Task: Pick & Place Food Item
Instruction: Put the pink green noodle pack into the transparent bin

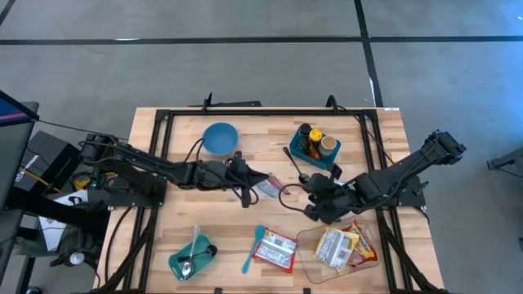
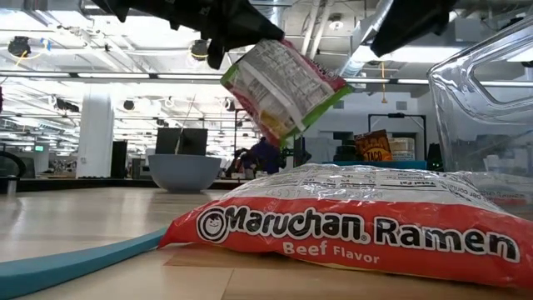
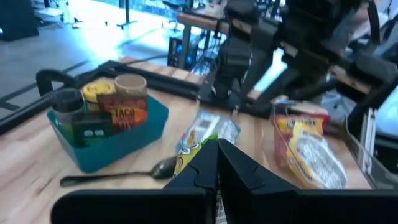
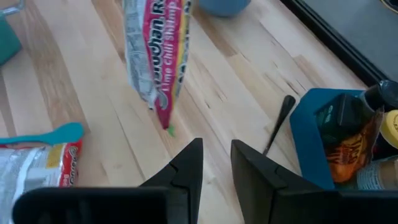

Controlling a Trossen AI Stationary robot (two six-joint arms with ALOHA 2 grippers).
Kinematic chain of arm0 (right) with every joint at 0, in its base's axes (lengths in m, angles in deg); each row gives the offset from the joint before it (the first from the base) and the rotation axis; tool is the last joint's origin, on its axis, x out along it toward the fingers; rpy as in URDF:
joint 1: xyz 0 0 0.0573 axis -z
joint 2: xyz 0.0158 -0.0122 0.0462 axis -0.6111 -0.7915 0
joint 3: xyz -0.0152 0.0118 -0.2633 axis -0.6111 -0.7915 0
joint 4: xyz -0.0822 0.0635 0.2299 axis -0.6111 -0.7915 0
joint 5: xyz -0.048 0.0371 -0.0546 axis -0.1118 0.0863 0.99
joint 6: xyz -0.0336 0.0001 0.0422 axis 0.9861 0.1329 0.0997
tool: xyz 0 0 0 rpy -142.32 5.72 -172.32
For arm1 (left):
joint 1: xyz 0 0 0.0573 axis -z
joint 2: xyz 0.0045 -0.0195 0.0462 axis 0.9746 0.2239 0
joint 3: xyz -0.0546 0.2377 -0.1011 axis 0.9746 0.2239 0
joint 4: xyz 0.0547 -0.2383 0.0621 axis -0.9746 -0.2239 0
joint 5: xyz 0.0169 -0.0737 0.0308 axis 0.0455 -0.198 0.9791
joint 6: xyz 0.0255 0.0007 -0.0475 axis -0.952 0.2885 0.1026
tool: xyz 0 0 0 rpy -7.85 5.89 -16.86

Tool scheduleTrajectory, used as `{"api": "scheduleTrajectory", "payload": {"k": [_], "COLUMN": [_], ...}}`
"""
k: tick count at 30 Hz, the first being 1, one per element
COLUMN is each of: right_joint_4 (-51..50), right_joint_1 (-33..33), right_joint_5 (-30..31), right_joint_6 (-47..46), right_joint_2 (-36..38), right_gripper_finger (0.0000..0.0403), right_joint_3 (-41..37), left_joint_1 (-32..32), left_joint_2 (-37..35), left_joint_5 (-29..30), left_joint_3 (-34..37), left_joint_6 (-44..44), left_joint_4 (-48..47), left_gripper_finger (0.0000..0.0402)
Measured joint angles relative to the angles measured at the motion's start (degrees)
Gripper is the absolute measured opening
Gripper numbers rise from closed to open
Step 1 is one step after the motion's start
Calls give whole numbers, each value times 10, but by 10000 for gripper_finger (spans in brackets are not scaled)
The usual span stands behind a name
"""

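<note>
A lime chili shrimp ramen packet point(image 2: 283, 87) with a green edge hangs tilted in the air over the table's middle point(image 1: 268, 188), and my left gripper point(image 3: 217, 171) is shut on it. My right gripper point(image 4: 216, 163) hovers just right of it point(image 1: 310, 196), nearly closed, with nothing between its fingers. A beef ramen packet point(image 1: 274, 251) lies flat on the table near the front edge. A clear tub point(image 1: 339, 249) at the front right holds more ramen packets. My left gripper pinches the packet's end point(image 3: 198, 144) between its two fingers, coming nearly level from the table's left. In the low view the packet's upper edge point(image 2: 250, 52) is at the fingers. The rest hangs slanting below them, clear of the table.
A blue bin point(image 1: 315, 149) of spice jars stands at the far right, with a black spoon point(image 1: 294, 163) beside it. A blue bowl point(image 1: 220, 137) sits at the far middle. A blue spatula point(image 1: 252, 249) and a teal bowl with a spoon point(image 1: 192, 260) lie near the front.
</note>
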Motion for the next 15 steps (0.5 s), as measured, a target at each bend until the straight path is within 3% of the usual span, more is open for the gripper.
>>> {"api": "scheduleTrajectory", "payload": {"k": [10, 15], "right_joint_4": [24, 55], "right_joint_1": [8, 26], "right_joint_5": [-6, -38], "right_joint_6": [1, 25], "right_joint_2": [0, 0], "right_gripper_finger": [77, 77], "right_joint_3": [0, 0], "left_joint_1": [-6, -6], "left_joint_2": [0, 0], "left_joint_5": [0, 0], "left_joint_3": [0, 0], "left_joint_6": [0, 0], "left_joint_4": [38, 45], "left_gripper_finger": [0, 0]}}
